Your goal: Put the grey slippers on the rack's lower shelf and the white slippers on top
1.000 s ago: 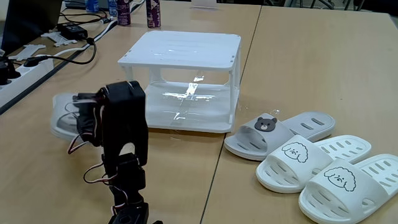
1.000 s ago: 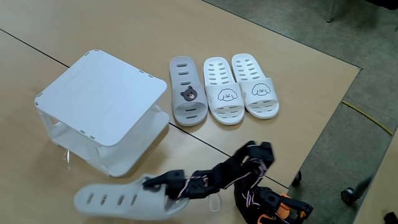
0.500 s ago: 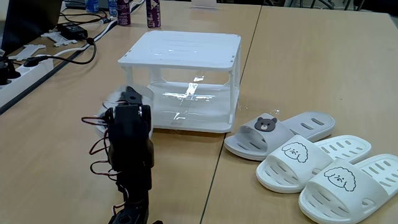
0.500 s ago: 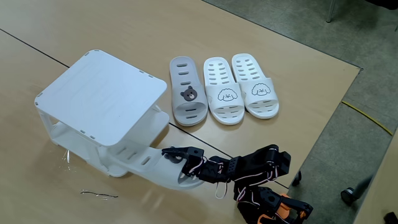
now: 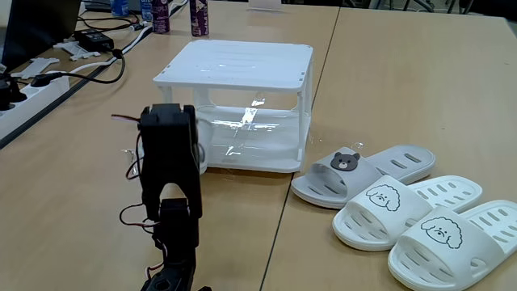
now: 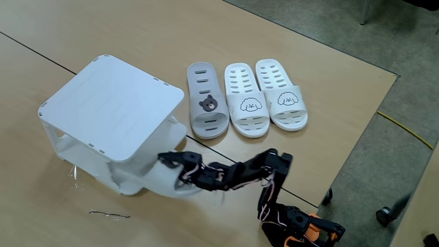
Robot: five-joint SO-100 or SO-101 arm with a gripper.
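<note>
The white two-tier rack point(image 6: 110, 103) point(image 5: 242, 61) stands on the wooden table. My gripper point(image 6: 169, 162) is shut on one grey slipper point(image 6: 161, 184), whose front end lies inside the lower shelf point(image 5: 258, 149) at the rack's near open side; only its heel end sticks out. My black arm point(image 5: 170, 158) hides most of that slipper in a fixed view. The other grey slipper point(image 6: 206, 100) point(image 5: 349, 171), with its bear badge, lies beside the rack. The two white slippers point(image 6: 247, 100) point(image 5: 404, 206) lie side by side next to it.
A power strip with cables point(image 5: 36, 85) runs along the left table edge, and bottles point(image 5: 198, 16) stand at the back. A loose bit of wire point(image 6: 110, 215) lies near the rack. The table's edge point(image 6: 357, 137) drops to the floor at right.
My arm has swung the held grey slipper from the open table towards the rack and pushed it further into the lower shelf. The three slippers beside the rack have not moved.
</note>
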